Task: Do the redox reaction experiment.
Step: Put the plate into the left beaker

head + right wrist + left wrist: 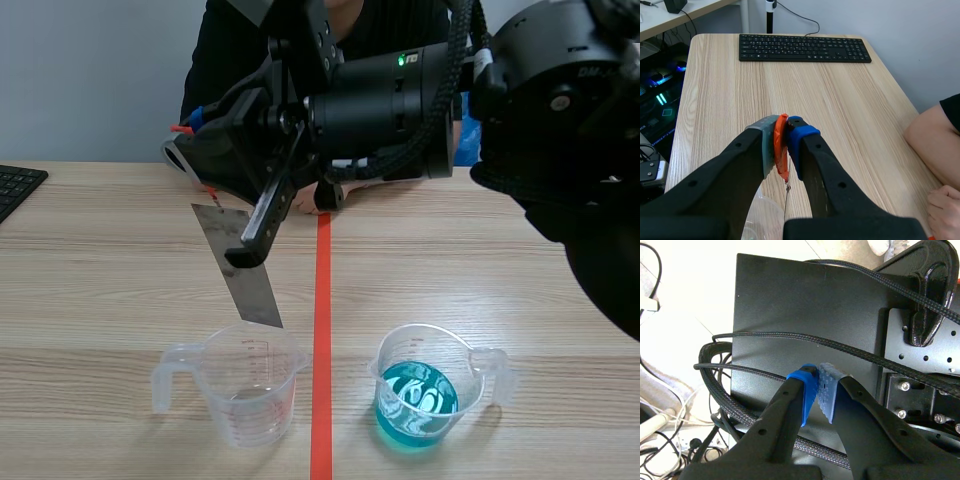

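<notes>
The right arm comes in from the right, raised across the scene past the middle, and its pincer [781,131] is pressed on a small orange-red tab [781,159], from which a thin wire hangs. Under it in the scene view dangles a grey metal strip [240,265], tilted, with its lower end at the far rim of a clear plastic measuring cup [250,390]. Whether the strip dips inside cannot be told. This cup stands on the wooden desk [100,280] just left of the orange-red tape line [322,330], handle pointing left, with a little colourless liquid at its bottom. Right of the line stands a second measuring cup [440,385], handle to the right, holding blue liquid [415,408]. The two cups are apart, with the line between them. A black keyboard [805,48] lies at the far end of the desk, ahead of the right pincer. A person in a black top [220,60] sits across the desk, one hand [945,205] resting on it. The left pincer [820,387] has its fingers pressed together on nothing, the blue pad [807,392] against the other. It faces a black plate [790,305] crossed by braided cables [790,337].
</notes>
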